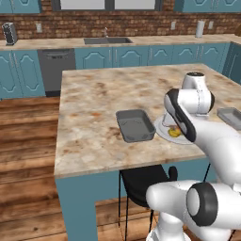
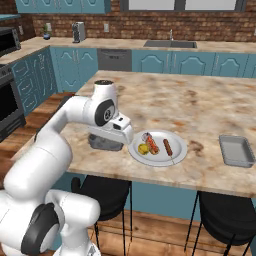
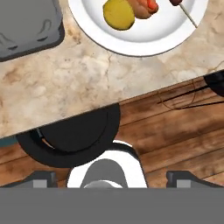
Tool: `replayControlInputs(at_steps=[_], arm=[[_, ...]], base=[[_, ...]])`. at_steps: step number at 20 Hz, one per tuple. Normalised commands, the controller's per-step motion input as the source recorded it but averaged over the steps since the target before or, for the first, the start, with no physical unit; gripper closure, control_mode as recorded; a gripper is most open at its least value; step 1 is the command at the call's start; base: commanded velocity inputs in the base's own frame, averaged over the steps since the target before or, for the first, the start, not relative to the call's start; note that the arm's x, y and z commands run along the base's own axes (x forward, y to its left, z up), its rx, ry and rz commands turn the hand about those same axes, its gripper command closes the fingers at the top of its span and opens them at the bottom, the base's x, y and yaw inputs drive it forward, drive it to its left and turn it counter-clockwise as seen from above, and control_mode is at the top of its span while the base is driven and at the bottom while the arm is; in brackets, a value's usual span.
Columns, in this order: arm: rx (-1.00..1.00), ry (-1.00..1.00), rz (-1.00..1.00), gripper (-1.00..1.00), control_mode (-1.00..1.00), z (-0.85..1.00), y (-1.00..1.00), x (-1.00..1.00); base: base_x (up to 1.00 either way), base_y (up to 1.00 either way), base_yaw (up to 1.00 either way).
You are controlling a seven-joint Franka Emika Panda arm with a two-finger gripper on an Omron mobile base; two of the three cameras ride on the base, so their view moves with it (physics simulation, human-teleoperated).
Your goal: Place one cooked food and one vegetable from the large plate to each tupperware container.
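Currently the gripper (image 3: pixel 112 177) hung with jaws spread wide, holding nothing — above the counter edge near the large plate (image 3: pixel 144 41). On that round white plate sat the vegetable (image 3: pixel 118 14), a small rounded yellow lump, touching a red-orange sausage (image 3: pixel 142 6). One tupperware container (image 3: pixel 26 26), dark grey, lay just beside the plate; the other (image 2: pixel 236 150) well apart.

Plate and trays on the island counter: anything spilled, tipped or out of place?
Nothing stands out. The plate lies flat near the counter edge with the yellow vegetable, a hot-dog piece and a skewered sausage all on it. Both grey trays sit level and empty, one on each side.
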Motion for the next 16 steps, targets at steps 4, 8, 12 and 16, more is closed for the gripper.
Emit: replayControlInputs(at_steps=[4, 8, 12, 16], arm=[[0.0, 0.05, -0.2, -1.0, -1.0, -0.37, -0.52, 0.36], [0.0, 0.01, -0.16, -1.0, -1.0, -0.34, -0.21, 0.51], [0.0, 0.0, -0.03, -1.0, -1.0, -0.45, -0.01, 0.5], [0.0, -0.01, 0.0, -1.0, -1.0, -0.59, -0.23, 0.44]], base=[[0.0, 0.0, 0.0], [0.0, 0.0, 0.0], [0.0, 0.0, 0.0], [0.0, 0.0, 0.0]])
